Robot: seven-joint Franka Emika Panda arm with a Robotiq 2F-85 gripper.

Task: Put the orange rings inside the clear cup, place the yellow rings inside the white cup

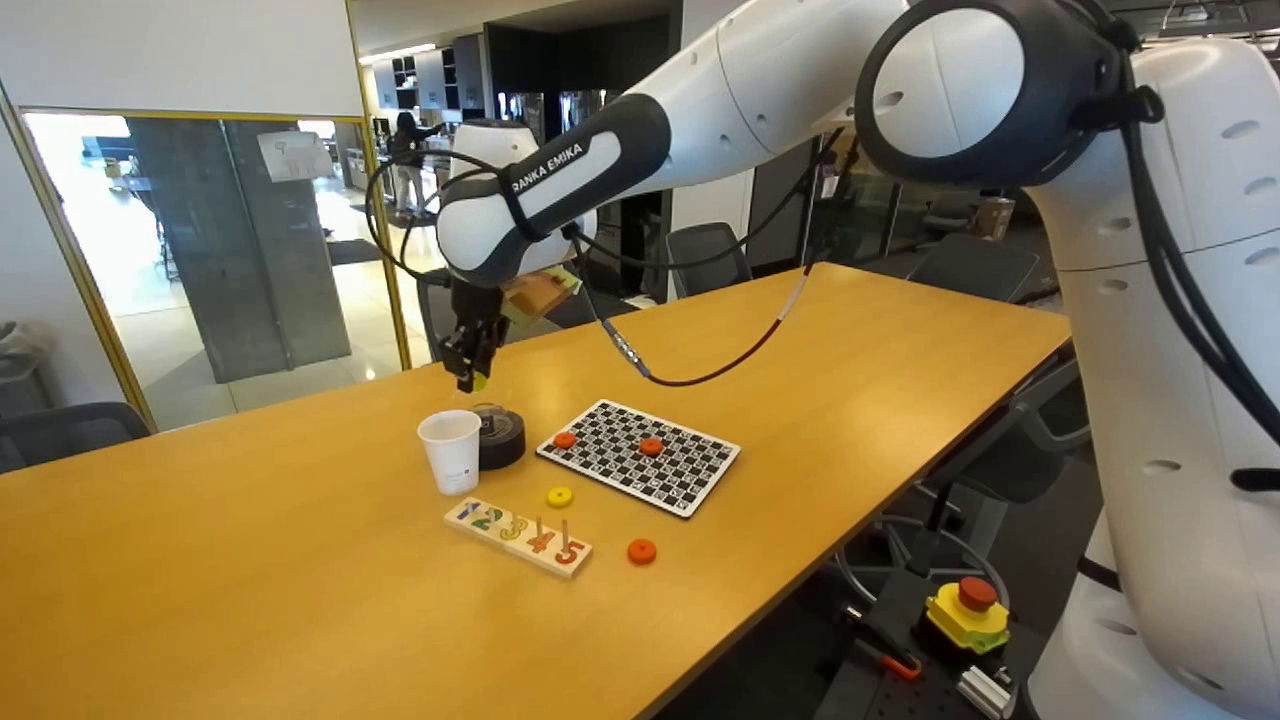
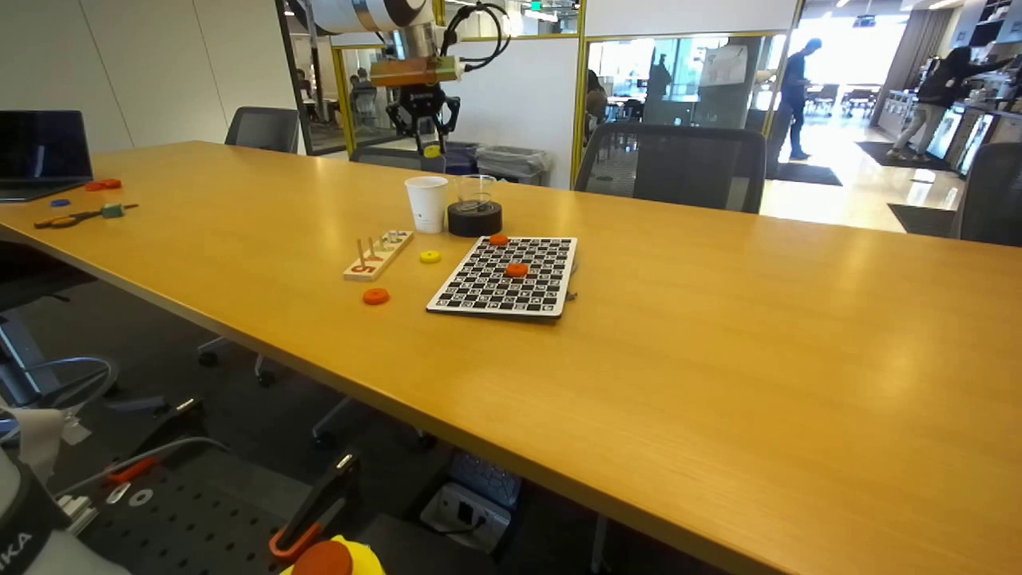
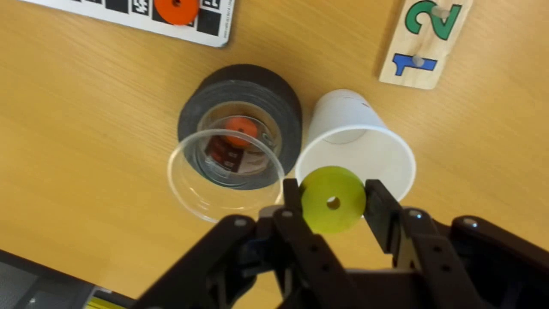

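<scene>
Flat yellow ring (image 3: pixel 317 201) hung ready above its goal

The black claw (image 3: pixel 332 195) was clamped on its opposite edges, likely so parting would drop it into the tapered white cup (image 1: pixel 449 455) below. The clear plastic cup (image 3: pixel 206 197) sat in a black tape roll (image 3: pixel 248 91), probably for steadiness, a flat orange ring (image 3: pixel 244 124) seemingly inside.

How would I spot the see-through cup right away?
On the long table, find the thick black tape roll. The clear cup stands in its hole. Unlike the white cup beside it, it's see-through, with an orange ring inside.
</scene>
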